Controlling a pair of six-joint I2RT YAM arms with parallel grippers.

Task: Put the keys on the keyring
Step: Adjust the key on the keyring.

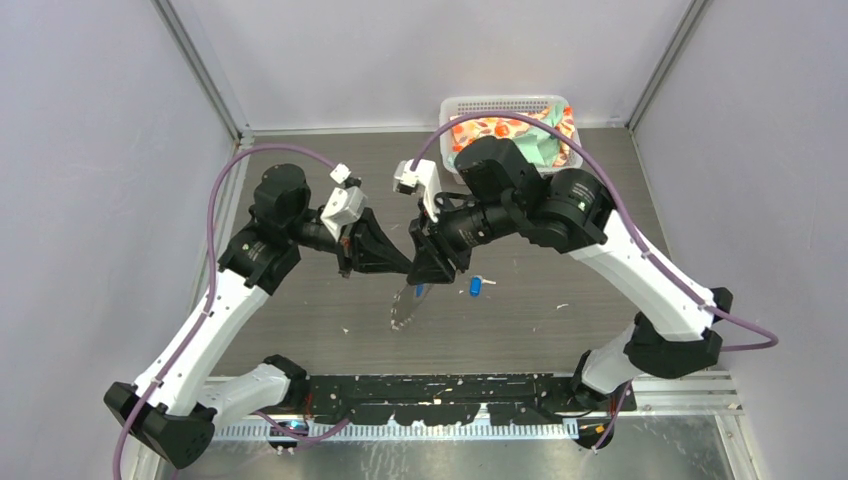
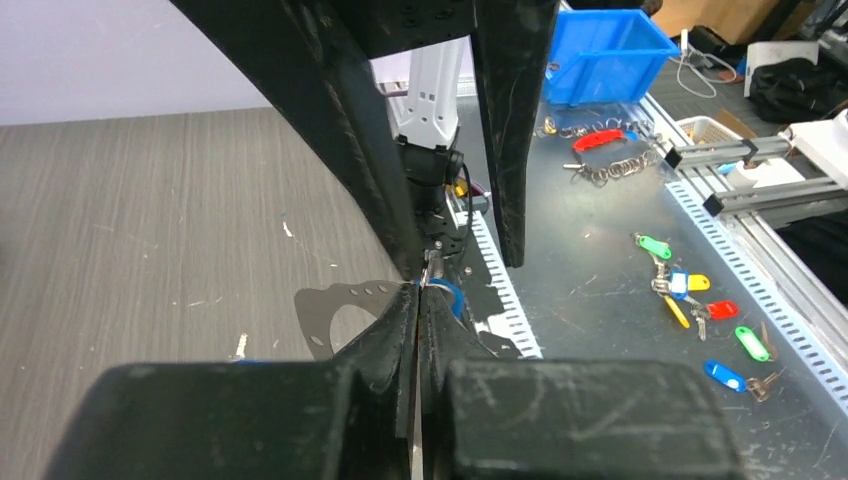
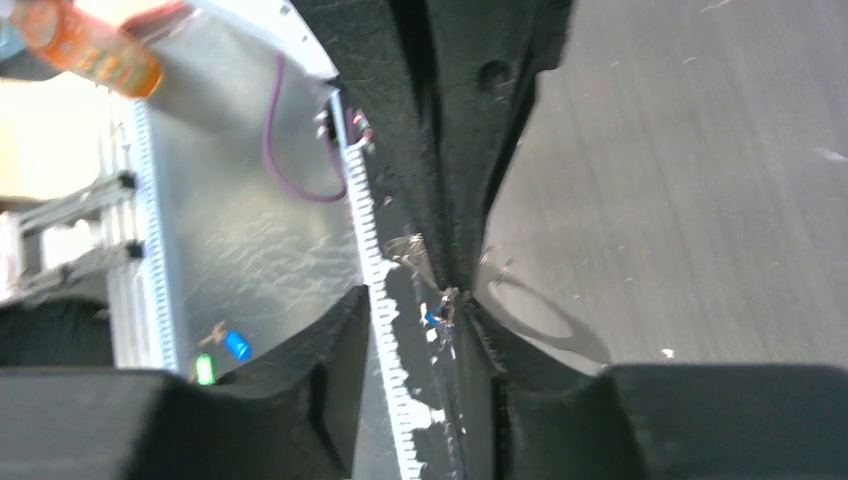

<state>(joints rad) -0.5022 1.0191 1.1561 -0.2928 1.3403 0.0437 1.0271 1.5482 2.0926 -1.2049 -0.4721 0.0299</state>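
Blue key lies on the grey table near the keyring.

I can read no text, number or brand in any of my three views. The coloured key tags on the metal bench look blank or too small for me to tell. The orange bottle in the right wrist view is blurred, and the patterned packets in the white basket show no letters that I can make out.
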